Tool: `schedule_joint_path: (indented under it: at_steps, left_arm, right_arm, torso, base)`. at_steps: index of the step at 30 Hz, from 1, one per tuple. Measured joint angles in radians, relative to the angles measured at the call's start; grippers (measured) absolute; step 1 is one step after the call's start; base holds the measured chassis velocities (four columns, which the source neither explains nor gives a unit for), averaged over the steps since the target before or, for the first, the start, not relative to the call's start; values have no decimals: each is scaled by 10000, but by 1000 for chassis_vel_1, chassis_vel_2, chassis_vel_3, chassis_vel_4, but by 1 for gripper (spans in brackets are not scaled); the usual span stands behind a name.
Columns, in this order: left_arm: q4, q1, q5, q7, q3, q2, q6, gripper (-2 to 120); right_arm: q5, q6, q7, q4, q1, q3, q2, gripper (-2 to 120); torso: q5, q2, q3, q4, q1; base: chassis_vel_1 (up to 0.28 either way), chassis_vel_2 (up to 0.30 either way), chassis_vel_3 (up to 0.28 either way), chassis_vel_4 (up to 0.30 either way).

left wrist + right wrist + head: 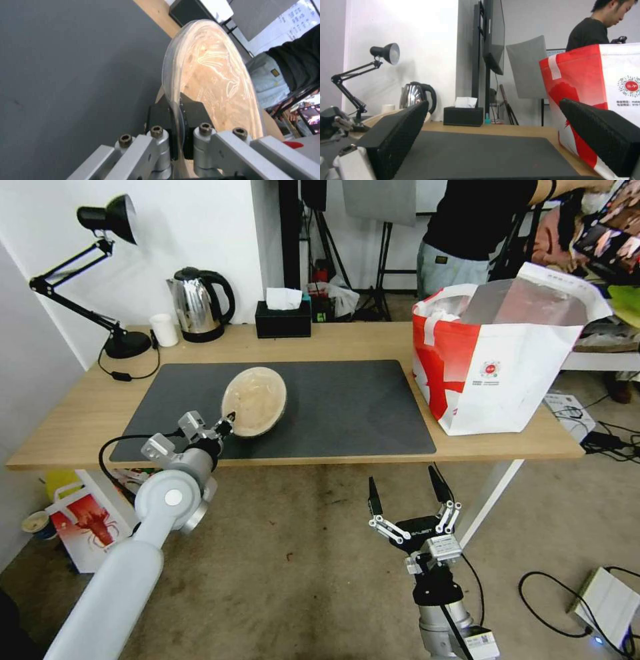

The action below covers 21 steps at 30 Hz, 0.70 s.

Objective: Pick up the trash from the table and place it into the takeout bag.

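A beige bowl (254, 401) is tipped up on edge over the dark mat (347, 407), its near rim pinched by my left gripper (227, 425), which is shut on it. The left wrist view shows that beige bowl (216, 82) close up, with black pads (190, 110) clamped on either side of its clear rim. My right gripper (406, 495) is held open in front of the table (80, 413), higher than its top, nothing between its fingers (396, 135). The takeout bag (500, 360) stands open on the table's right end, silver lining showing; the right wrist view has the takeout bag (586, 82) too.
A steel kettle (198, 303), a white cup (164, 329), a black desk lamp (100, 273) and a black tissue box (283, 317) line the table's back edge. A small white bag with a crayfish picture (83, 523) stands on the floor at the left. Cables and a white box (610, 600) lie at the right.
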Motion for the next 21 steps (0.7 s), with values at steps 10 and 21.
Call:
schedule_joint_path:
  at_steps: [10,21]
  left_arm:
    - [-632,226,-81,-49,-370,282,-213,1]
    - [-1272,-153,-282,297,-440,1085,-583,1]
  right_arm:
    - [0,0,0,0,0,0,0,100]
    - [0,0,0,0,0,0,1,100]
  torso:
    - [0,0,0,0,0]
    - [0,0,-1,0,0]
  base:
    - [0,0,0,0]
    - [0,0,0,0]
